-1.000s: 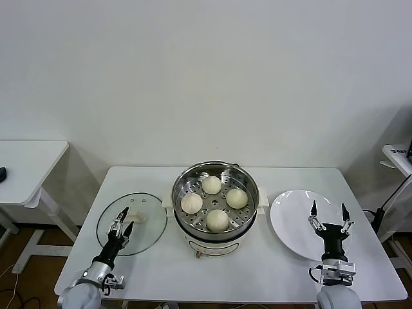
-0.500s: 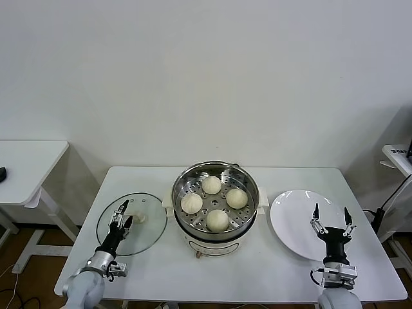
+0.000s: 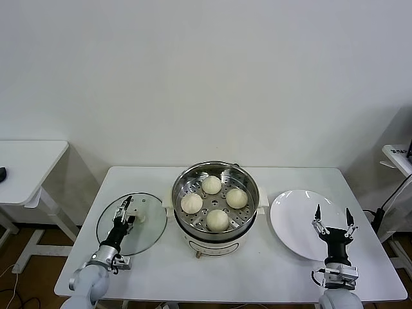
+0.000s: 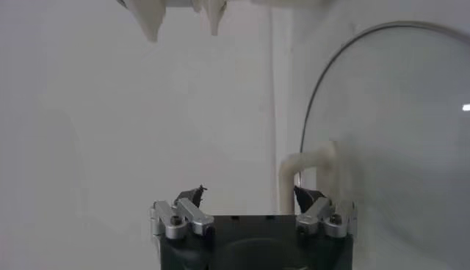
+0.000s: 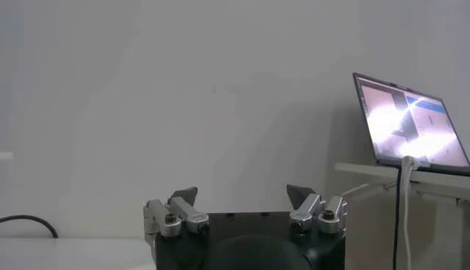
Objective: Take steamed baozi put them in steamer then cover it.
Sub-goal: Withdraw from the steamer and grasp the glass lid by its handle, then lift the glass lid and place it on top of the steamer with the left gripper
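All 4 steamed baozi [image 3: 214, 201] are sitting on the perforated tray inside the steamer [image 3: 215, 199], which is standing at the middle of the tabletop [image 3: 257, 270], so the loading part of the task looks finished. What is left, judging from the layout, is the covering: the cover [image 3: 132, 223] is lying flat on the tabletop just to the left of the steamer, not yet lifted. The left gripper [image 3: 124, 211] is hovering over the cover's near-left part, beside its cream-white handle [image 4: 312, 165], with its jaws spread and nothing between them; in the left wrist view the handle is rising just by one jaw tip. The right gripper [image 3: 332, 221] is waiting on the steamer's right, at the near edge of the white plate [image 3: 302, 215], which is carrying no buns, its jaws also spread wide and gripping nothing.
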`<state>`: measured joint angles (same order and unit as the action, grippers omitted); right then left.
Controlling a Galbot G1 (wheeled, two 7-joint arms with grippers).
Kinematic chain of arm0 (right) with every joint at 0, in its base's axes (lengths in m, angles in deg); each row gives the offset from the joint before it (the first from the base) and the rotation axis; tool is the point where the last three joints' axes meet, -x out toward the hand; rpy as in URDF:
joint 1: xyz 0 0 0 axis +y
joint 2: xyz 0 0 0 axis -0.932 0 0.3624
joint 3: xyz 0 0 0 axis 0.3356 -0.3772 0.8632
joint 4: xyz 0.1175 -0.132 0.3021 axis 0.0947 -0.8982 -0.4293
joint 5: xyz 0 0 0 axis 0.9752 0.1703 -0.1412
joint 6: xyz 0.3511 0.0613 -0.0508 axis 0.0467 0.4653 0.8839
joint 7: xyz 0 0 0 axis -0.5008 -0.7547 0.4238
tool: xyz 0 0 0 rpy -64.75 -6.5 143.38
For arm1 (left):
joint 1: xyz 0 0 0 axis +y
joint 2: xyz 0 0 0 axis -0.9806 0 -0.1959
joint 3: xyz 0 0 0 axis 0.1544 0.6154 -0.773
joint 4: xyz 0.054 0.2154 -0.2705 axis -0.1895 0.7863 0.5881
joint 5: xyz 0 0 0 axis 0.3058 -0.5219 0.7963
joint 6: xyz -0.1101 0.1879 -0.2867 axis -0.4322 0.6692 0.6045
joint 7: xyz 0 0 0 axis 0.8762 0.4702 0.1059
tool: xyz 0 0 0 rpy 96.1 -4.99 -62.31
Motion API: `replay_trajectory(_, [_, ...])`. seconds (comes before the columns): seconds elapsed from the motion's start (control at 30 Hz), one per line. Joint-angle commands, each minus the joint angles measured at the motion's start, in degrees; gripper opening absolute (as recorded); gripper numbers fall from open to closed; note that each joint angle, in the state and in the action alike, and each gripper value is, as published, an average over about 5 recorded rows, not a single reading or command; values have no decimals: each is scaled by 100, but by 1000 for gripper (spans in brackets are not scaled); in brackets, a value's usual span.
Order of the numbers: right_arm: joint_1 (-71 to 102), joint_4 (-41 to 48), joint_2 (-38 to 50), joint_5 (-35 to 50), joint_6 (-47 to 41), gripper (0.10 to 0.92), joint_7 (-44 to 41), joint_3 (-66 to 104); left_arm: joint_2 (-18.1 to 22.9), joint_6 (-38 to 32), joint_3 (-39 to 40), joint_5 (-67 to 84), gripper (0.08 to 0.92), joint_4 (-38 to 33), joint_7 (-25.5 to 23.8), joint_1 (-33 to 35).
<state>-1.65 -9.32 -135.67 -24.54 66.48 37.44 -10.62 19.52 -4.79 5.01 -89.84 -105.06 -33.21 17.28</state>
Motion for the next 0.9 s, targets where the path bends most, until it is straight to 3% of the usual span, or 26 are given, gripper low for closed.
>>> replay_trajectory(0.03, [7,-8,-2,-9,1,823,3,15,21,38,34,5,751,213,-22,-122])
replay_trajectory(0.4, [-3,-20,3,-17,2,823,10,18,53,10,49,125,441,447,-48,-162])
replay_trajectory(0.63, [-4,5,-13,-28,22,823,3,19,28,24,31,530,239,202,-102,-63])
replay_trajectory(0.73, [-9,19,-19,-35,34,823,-2,18,-24,46,-14,818,196,-99,-116,47])
replay_trajectory(0.9, [-36,57,-19,-51,52,823,-9,9,-134,232,-250,1279,193,-891,-179,352])
